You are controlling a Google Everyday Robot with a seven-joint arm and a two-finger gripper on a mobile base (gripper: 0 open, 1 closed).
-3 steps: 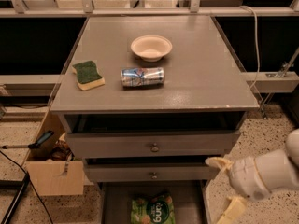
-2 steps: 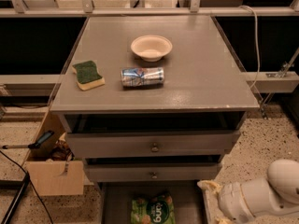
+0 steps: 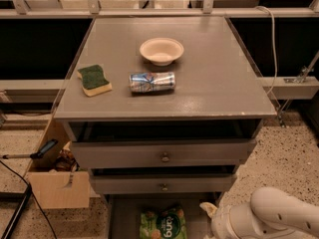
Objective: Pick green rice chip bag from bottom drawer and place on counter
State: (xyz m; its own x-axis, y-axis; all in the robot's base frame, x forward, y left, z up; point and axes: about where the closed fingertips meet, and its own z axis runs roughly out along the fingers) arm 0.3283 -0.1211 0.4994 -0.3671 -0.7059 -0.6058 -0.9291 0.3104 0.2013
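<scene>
The green rice chip bag (image 3: 163,224) lies flat in the open bottom drawer (image 3: 122,218), at the bottom edge of the view. The counter (image 3: 209,78) is the grey cabinet top above it. My white arm (image 3: 271,218) enters at the bottom right. The gripper (image 3: 209,213) is low beside the drawer's right side, just right of the bag; a pale fingertip and much of the white body show and the rest is cut off by the frame.
On the counter lie a cream bowl (image 3: 161,50), a silver-blue can on its side (image 3: 152,81) and a green-and-yellow sponge (image 3: 94,79). Two shallower knobbed drawers (image 3: 164,156) sit slightly ajar. A cardboard box (image 3: 57,183) with tools stands at the left on the floor.
My arm and gripper have moved down and to the left, from beside the middle drawer toward the bottom drawer next to the bag. Nothing else has moved.
</scene>
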